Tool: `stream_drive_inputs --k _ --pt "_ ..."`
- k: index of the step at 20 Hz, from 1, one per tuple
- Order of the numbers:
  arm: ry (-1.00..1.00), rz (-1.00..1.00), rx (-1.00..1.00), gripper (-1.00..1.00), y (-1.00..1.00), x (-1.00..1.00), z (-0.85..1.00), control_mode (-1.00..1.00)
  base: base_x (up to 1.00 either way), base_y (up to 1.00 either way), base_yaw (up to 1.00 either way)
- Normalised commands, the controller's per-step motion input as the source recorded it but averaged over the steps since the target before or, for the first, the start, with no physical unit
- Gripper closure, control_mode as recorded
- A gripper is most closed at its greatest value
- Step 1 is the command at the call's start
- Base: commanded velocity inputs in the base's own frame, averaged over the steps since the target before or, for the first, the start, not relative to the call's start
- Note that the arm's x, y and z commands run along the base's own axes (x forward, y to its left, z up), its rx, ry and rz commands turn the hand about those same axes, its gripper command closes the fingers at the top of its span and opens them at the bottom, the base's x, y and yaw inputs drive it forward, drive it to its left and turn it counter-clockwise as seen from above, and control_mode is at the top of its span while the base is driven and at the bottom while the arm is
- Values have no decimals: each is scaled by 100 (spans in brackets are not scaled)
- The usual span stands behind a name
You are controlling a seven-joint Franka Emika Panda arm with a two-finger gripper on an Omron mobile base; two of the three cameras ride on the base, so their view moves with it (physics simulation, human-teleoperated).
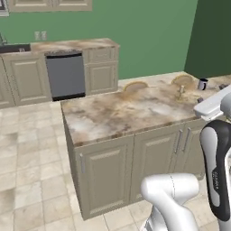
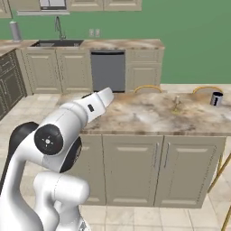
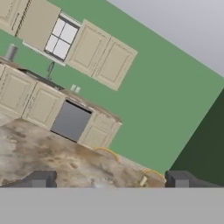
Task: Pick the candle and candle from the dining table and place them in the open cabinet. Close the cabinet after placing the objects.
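Claw (image 3: 109, 179): jaws wide, holding nothing, above the worktop (image 2: 135, 115). Taper candle (image 2: 176, 104) upright near the worktop's far edge, toward its right end; dark mug (image 2: 217, 98) at its far right corner.

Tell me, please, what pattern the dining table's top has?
Mottled brown-and-beige marble tabletop, clearest in the right base view.

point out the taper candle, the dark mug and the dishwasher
taper candle (image 2: 176, 104): right base view, on its slim candlestick stem
dark mug (image 2: 216, 98): right base view, on its side wall
dishwasher (image 2: 108, 72): right base view, on its grey front panel
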Motion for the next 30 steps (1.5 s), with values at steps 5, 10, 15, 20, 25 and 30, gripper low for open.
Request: stream_drive_inputs --k 5,10,15,20,25,30 --pt "0 0 0 -100 0 0 0 100 16 -82 0" --pt "0 0 0 -100 0 0 0 100 40 -58 3" --pt "0 0 0 -100 0 0 0 100 59 -40 11" --pt "0 0 0 -100 0 0 0 100 82 -26 20" --pt "0 0 0 -100 0 0 0 100 75 -35 24" --pt "0 0 0 -100 0 0 0 100 50 -42 22"
